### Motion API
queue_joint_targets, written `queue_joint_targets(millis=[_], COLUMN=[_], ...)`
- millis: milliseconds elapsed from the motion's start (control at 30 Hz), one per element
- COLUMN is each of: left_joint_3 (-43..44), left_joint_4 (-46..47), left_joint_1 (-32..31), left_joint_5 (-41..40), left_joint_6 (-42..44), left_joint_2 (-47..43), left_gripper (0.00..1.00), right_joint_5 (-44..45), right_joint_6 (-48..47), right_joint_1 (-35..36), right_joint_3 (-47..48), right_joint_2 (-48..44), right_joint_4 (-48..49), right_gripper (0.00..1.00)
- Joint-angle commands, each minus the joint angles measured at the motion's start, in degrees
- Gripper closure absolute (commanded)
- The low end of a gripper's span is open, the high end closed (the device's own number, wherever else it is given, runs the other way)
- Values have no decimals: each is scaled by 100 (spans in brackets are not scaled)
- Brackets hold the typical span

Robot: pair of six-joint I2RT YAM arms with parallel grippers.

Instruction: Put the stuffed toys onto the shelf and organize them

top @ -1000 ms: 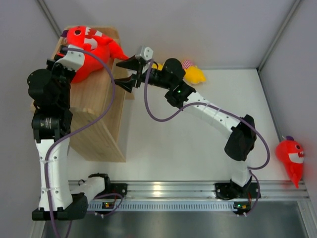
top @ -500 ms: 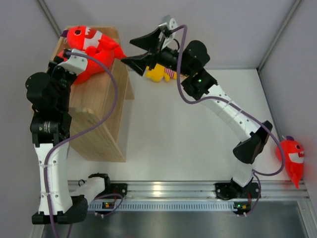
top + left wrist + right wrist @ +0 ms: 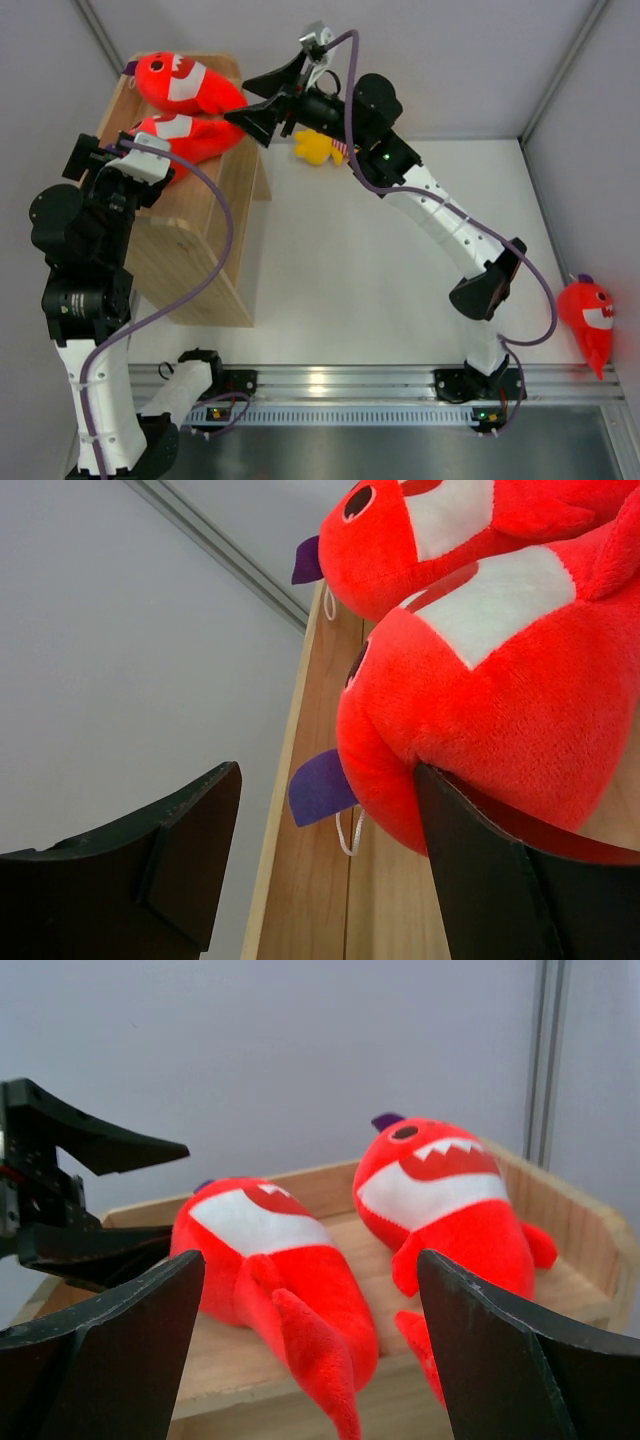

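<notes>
Two red stuffed toys lie side by side on the wooden shelf (image 3: 190, 235), the far shark (image 3: 185, 82) and the near shark (image 3: 190, 138). My left gripper (image 3: 112, 152) is open at the near shark's head; in the left wrist view the gripper (image 3: 325, 775) has its right finger against the near shark's (image 3: 500, 700) underside. My right gripper (image 3: 262, 100) hangs open and empty at the shelf's right end, facing both sharks (image 3: 275, 1260) (image 3: 450, 1195). A yellow toy (image 3: 318, 148) lies on the table under the right arm. A third shark (image 3: 590, 320) lies far right.
The shelf's raised rim (image 3: 580, 1222) runs behind and beside the sharks. Grey walls with metal rails close in the back and both sides. The arm bases sit on a rail (image 3: 330, 385) at the near edge.
My left gripper has opened and let go of the near shark, which now rests on the shelf beside the first. The left arm pulled back toward me. My right gripper rose and opened wider.
</notes>
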Motion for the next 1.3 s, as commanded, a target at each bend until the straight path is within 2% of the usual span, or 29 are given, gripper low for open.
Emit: queue_joint_targets(millis=[0,200,300,400,667,867,1000,1267], left_joint_3=[-41,-112,-112,-129,-156,-103,11,38], left_joint_4=[-1049,-1049,-1040,-1040,-1031,-1040,-1066,-1505], left_joint_1=[-23,-23,-23,-23,-23,-31,-23,-31], left_joint_5=[251,190,172,-11,14,-30,-83,-21], left_joint_6=[-297,-394,-420,-411,-455,-587,-789,-737], left_joint_2=[25,-54,-72,-72,-81,-90,-142,-318], left_gripper=[23,22,22,23,23,23,22,14], right_joint_5=[272,89,-193,-71,132,254,395,659], right_joint_6=[66,277,339,129,-13,198,391,682], right_joint_1=[83,83,110,197,312,391,522,575], right_joint_3=[353,442,66,-401,-736,-675,-159,309], right_joint_2=[132,282,115,-236,-430,-343,44,598], right_joint_4=[-530,-1090,-988,-917,-917,-443,-311,-100], right_gripper=[12,13,14,14,17,19,22,21])
